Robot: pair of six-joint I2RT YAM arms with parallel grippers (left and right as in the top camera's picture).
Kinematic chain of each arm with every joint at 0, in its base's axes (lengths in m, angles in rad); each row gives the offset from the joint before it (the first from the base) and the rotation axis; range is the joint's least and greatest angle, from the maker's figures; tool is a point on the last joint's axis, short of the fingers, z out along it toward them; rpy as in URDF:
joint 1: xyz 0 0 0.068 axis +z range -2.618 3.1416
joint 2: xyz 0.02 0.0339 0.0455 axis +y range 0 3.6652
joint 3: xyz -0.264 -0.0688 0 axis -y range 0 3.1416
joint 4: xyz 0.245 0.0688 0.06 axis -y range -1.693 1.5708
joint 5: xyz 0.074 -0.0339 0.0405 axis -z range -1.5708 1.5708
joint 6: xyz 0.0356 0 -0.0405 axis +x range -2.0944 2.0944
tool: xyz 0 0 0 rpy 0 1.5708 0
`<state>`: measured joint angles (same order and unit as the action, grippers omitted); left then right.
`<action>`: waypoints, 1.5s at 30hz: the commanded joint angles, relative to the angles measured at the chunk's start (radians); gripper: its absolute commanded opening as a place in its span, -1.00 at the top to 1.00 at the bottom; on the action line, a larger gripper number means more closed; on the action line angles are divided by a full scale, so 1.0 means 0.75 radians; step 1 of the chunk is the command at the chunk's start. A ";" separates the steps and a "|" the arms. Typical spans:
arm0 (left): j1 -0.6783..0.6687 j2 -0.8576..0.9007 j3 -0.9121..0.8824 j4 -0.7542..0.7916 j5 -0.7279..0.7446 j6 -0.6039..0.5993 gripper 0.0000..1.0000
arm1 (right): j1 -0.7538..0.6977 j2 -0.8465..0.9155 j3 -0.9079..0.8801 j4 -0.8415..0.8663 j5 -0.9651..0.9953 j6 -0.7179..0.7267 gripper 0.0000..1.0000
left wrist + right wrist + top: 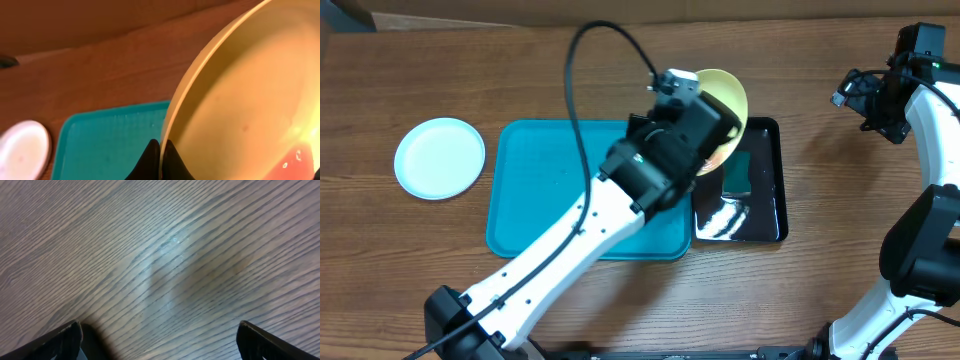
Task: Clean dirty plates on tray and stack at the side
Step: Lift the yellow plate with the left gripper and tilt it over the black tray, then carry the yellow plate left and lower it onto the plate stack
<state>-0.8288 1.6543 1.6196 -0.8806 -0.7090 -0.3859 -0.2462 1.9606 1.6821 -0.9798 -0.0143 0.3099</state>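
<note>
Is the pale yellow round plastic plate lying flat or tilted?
Tilted: the left fingers pinch the rim of the yellow plate, slanted above the narrow black plastic tray.

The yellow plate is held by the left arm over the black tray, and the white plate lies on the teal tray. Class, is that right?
No. The overhead view shows the white plate on the table, left of the teal tray, not on it. The rest, about the yellow plate, stands.

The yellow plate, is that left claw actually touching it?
Touching. In the left wrist view, the left gripper pinches the rim of the yellow plate between its fingers.
</note>
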 commanded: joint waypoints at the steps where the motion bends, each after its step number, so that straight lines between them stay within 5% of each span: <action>1: -0.069 -0.002 0.044 0.033 -0.230 0.109 0.92 | 0.003 -0.018 0.007 0.008 0.012 -0.003 -1.00; 8: -0.209 -0.002 0.044 0.116 -0.401 0.255 0.92 | 0.003 -0.018 0.007 0.008 0.012 -0.003 -1.00; 18: -0.381 -0.002 0.044 0.421 -0.724 0.668 0.92 | 0.003 -0.018 0.007 0.008 0.012 -0.003 -1.00; 25: -0.405 -0.002 0.044 0.480 -0.729 0.688 0.92 | 0.003 -0.018 0.007 0.008 0.012 -0.003 -1.00; 28: -0.403 -0.002 0.043 0.445 -0.717 0.579 0.92 | 0.003 -0.018 0.007 0.008 0.012 -0.003 -1.00; 32: -0.381 -0.001 0.043 0.213 -0.416 0.318 0.92 | 0.003 -0.018 0.007 0.008 0.012 -0.003 -1.00; 37: -0.191 0.019 0.038 -0.090 0.199 -0.141 0.92 | 0.003 -0.018 0.007 0.008 0.012 -0.003 -1.00; 45: 0.345 0.105 -0.017 -0.201 0.824 -0.189 0.91 | 0.003 -0.018 0.007 0.008 0.012 -0.003 -1.00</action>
<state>-0.6922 1.7142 1.6211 -1.0153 -0.3420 -0.4576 -0.2462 1.9606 1.6821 -0.9806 -0.0143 0.3099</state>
